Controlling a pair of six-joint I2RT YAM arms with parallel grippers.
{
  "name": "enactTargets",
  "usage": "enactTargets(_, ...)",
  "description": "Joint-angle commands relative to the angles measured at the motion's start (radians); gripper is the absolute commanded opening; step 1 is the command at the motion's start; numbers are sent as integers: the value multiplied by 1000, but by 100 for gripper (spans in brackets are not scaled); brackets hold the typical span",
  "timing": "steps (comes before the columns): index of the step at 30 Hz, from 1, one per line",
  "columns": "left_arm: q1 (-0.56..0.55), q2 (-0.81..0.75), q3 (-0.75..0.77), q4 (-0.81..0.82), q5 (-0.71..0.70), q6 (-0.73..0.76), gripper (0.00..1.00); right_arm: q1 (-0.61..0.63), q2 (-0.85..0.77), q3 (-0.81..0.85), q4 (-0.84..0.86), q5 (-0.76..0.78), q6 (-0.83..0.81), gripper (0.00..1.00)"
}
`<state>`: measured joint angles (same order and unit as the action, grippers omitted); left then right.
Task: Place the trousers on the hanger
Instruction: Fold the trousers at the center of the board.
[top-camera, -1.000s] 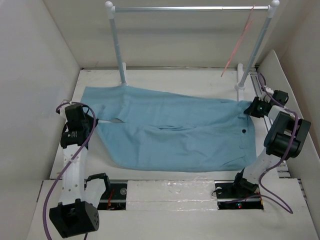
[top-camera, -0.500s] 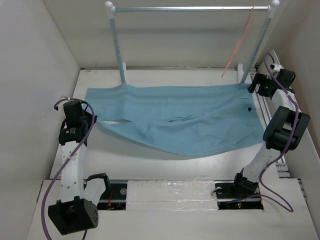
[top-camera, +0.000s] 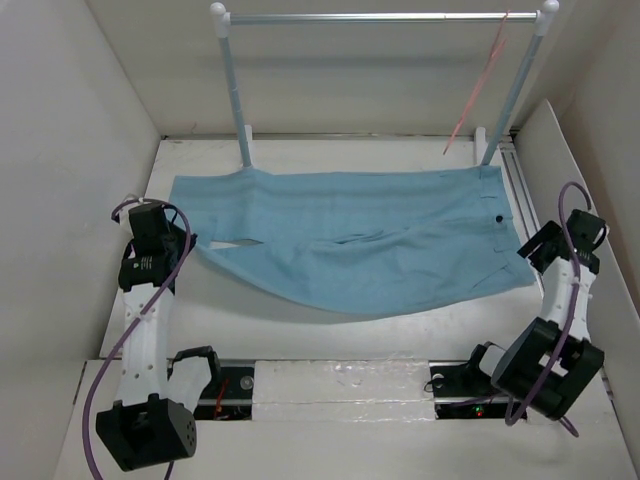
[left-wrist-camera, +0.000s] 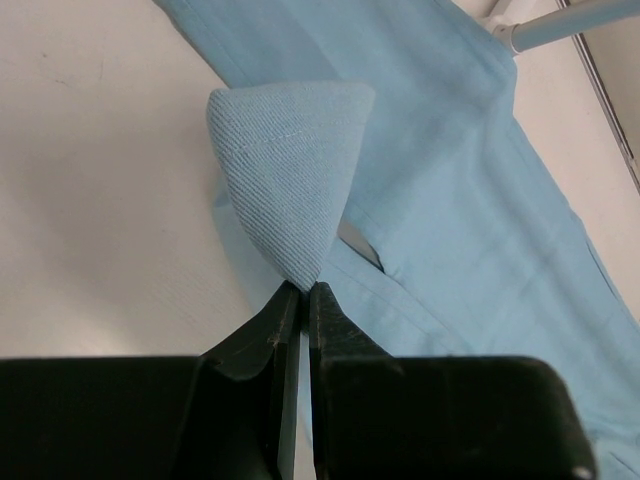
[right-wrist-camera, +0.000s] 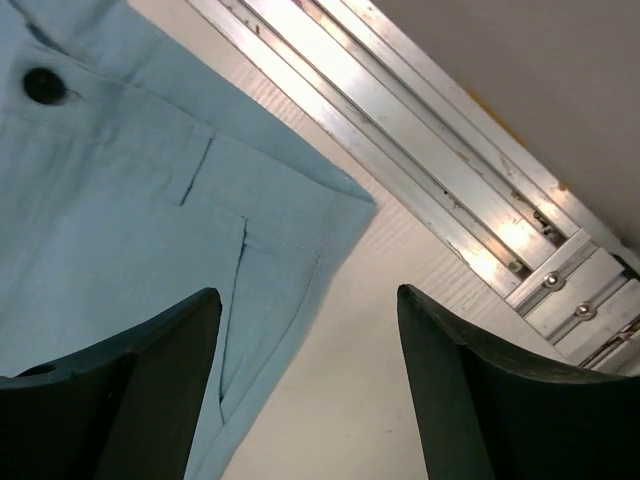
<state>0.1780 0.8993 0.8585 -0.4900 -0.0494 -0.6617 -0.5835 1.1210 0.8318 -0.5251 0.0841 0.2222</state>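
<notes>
The light blue trousers (top-camera: 350, 240) lie spread across the table, with the waistband and its dark button (top-camera: 498, 218) at the right. My left gripper (top-camera: 192, 244) is shut on a pinched fold of a leg's hem, which stands up as a cone of cloth (left-wrist-camera: 290, 170) above the closed gripper (left-wrist-camera: 303, 290). My right gripper (top-camera: 535, 250) is open with nothing between its fingers. It hovers over the waistband's near corner (right-wrist-camera: 340, 200), in the right wrist view (right-wrist-camera: 308, 292). The pink hanger (top-camera: 480, 85) hangs from the rail at the back right.
A silver rail (top-camera: 380, 17) on two white-knobbed posts (top-camera: 232, 90) spans the back of the table. An aluminium track (right-wrist-camera: 450, 190) runs along the right side next to the waistband. White walls close in left and right.
My right gripper carried the waistband toward the back right post, opened and let it go, then drew back toward the near right. The left gripper stayed shut on the hem.
</notes>
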Motion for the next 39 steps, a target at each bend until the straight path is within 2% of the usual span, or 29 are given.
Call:
enactTargets(1, -2, 9, 28, 24, 20, 10, 0, -47, 71, -26, -20, 14, 34, 76)
enactTargets(3, -2, 13, 31, 25, 17, 10, 0, -59, 123, -30, 14, -27, 14, 78)
enactTargets(5, -2, 9, 33, 28, 8, 10, 0, -76, 176, -23, 83, -148, -30, 79)
enactTargets(7, -2, 7, 27, 24, -12, 14, 0, -85, 259, 19, 48, -153, -46, 79)
enactTargets(13, -2, -2, 22, 18, -85, 20, 0, -96, 281, -62, 146, -161, -43, 78)
enactTargets(16, -2, 1, 25, 14, -118, 22, 0, -105, 339, -71, 184, -184, -34, 71)
enactTargets(17, -2, 0, 22, 14, -130, 24, 0, -105, 365, -69, 191, -188, -29, 64)
enactTargets(21, -2, -5, 2, 16, -208, 31, 0, -96, 397, -43, 232, -214, -29, 54)
enactTargets(25, -2, 13, 2, 21, -245, 33, 0, -96, 448, 7, 235, -230, -27, 54)
enactTargets(26, -2, 19, 4, 21, -253, 34, 0, -96, 463, 21, 231, -231, -38, 52)
enactTargets(27, 8, 23, 7, 15, -257, 34, 0, -96, 477, 33, 220, -233, -46, 42)
enactTargets(28, 8, 23, 8, 13, -259, 34, 0, -96, 497, 58, 186, -221, -52, 24)
enactTargets(30, 8, 24, 8, 13, -262, 28, 0, -105, 493, 52, 166, -213, -53, 10)
enactTargets(32, 8, 33, 10, 7, -256, 22, 0, -121, 418, 5, 166, -210, -55, 3)
enactTargets(37, 18, 90, 36, -61, -291, -2, 0, -96, 165, -36, 2, -101, -58, 4)
enactTargets(39, 18, 118, 83, -111, -340, -12, 0, -96, 97, -8, -44, -90, -43, 0)
